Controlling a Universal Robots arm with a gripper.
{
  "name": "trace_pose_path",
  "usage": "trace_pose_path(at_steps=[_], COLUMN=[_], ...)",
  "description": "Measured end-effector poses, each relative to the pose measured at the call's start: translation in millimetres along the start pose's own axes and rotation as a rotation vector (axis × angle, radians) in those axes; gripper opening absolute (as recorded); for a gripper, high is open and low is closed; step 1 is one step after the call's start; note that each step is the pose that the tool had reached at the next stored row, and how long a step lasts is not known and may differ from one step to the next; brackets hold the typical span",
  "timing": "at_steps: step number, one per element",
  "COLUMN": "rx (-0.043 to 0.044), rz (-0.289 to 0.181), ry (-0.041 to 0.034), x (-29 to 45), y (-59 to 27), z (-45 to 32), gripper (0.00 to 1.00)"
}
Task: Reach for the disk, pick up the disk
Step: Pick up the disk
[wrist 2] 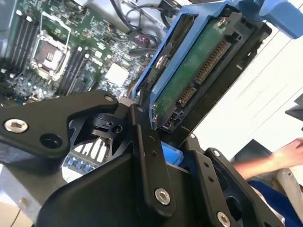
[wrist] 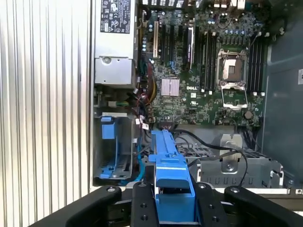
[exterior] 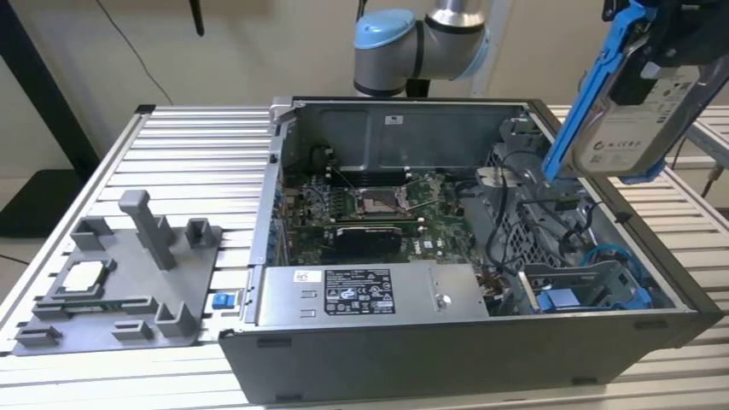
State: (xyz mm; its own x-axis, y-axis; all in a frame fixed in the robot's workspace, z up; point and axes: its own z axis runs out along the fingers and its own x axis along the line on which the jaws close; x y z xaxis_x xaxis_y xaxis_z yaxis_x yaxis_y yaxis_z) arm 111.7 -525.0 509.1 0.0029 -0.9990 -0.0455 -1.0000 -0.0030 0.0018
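Observation:
The disk, a silver drive with a white label in a bright blue bracket, hangs tilted in the air above the open case's corner on the exterior view's right. My gripper is shut on the disk from above. In the second wrist view the disk shows its green circuit side and connectors, clamped between my black fingers. In the first wrist view the blue bracket sticks out from my gripper, high over the case's inside.
The open computer case holds a motherboard, a grey power supply box and a blue-tabbed drive bay. A grey fixture with a small chip lies on the slatted table. A person's hand is nearby.

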Motion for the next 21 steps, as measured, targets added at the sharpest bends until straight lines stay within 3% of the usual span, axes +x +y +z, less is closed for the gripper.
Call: trace_pose_path(at_steps=[12, 17, 21], rx=[-0.0001, -0.0001, 0.0001], rz=[0.0, 0.002, 0.005], ry=[0.0, 0.0017, 0.0176], x=[49.3, 55.2, 57.7], y=[4.9, 13.9, 13.9], z=[11.8, 20.3, 23.1], gripper=[0.0, 0.0, 0.0])
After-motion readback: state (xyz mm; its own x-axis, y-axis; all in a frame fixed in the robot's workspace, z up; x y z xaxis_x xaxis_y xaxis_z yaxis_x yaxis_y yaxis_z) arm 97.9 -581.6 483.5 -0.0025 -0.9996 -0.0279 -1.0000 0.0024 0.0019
